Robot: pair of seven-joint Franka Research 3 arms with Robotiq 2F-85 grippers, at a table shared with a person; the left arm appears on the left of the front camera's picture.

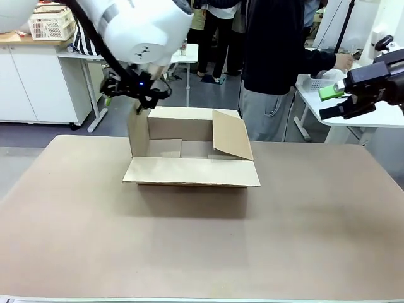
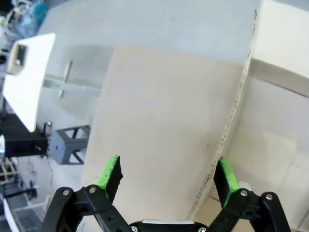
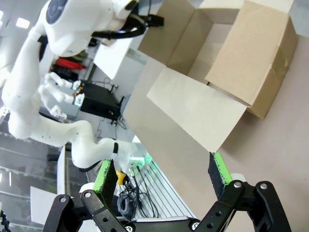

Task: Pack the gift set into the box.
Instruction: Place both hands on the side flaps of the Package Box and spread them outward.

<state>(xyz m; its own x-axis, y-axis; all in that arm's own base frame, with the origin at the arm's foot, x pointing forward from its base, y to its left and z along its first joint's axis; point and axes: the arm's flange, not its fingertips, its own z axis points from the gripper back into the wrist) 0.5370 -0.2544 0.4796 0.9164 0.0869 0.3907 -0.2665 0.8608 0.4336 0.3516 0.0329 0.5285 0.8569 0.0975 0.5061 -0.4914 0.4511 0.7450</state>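
Worktop (image 1: 202, 252), brown. Box (image 1: 191, 146), plain cardboard, stood at centre toward the far edge. Near flap (image 1: 192, 172) lay folded out flat and right flap (image 1: 232, 136) leaned inward. Left flap (image 1: 137, 136) stood upright, probably due to be spread so the opening was free for packing. Left gripper (image 2: 168, 166): fingers spread wide astride that flap's edge, not clamped. Right gripper (image 1: 333, 103): beyond the far right corner, well apart from the box, wide open, empty, apparently idle.
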